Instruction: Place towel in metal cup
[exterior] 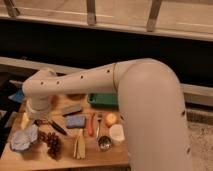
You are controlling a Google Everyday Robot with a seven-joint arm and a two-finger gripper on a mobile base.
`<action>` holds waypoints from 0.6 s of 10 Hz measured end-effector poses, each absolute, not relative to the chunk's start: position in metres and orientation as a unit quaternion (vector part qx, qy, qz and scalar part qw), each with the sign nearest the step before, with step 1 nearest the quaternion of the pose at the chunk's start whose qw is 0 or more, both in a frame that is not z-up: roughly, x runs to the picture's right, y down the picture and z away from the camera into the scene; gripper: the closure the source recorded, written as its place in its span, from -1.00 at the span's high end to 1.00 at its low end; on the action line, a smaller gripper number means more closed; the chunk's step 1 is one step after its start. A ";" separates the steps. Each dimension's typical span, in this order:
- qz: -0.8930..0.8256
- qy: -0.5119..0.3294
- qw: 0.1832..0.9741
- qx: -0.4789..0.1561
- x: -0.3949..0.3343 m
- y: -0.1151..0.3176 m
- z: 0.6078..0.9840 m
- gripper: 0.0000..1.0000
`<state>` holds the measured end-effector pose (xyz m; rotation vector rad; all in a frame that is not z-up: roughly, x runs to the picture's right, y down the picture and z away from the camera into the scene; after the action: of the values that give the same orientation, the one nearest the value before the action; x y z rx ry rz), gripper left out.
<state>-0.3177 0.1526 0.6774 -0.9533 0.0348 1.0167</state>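
Note:
The towel (22,140) is a crumpled blue-grey cloth lying at the front left of the wooden table (60,162). The metal cup (104,144) is small and shiny and stands near the front edge, right of centre, beside a white cup (116,134). My gripper (36,118) is at the end of the white arm, low over the table's left side, just above and behind the towel. The arm's wrist hides most of it.
Dark grapes (51,143) lie right of the towel, then yellow banana pieces (79,148). A black-handled knife (58,127), blue sponge (76,121), red carrot-like item (91,124), fork (98,125), orange fruit (111,119), dark block (71,110) and green tray (102,100) fill the middle and back.

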 end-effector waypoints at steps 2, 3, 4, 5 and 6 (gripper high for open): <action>0.451 0.008 0.765 -0.460 -0.340 0.167 0.679 0.46; 0.441 0.005 0.764 -0.471 -0.353 0.175 0.681 0.46; 0.436 0.004 0.763 -0.477 -0.360 0.179 0.684 0.46; 0.427 0.005 0.765 -0.482 -0.370 0.185 0.686 0.46; 0.417 0.007 0.769 -0.485 -0.381 0.192 0.688 0.46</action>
<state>-0.3813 0.1921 0.6885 -1.0531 0.0146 0.9039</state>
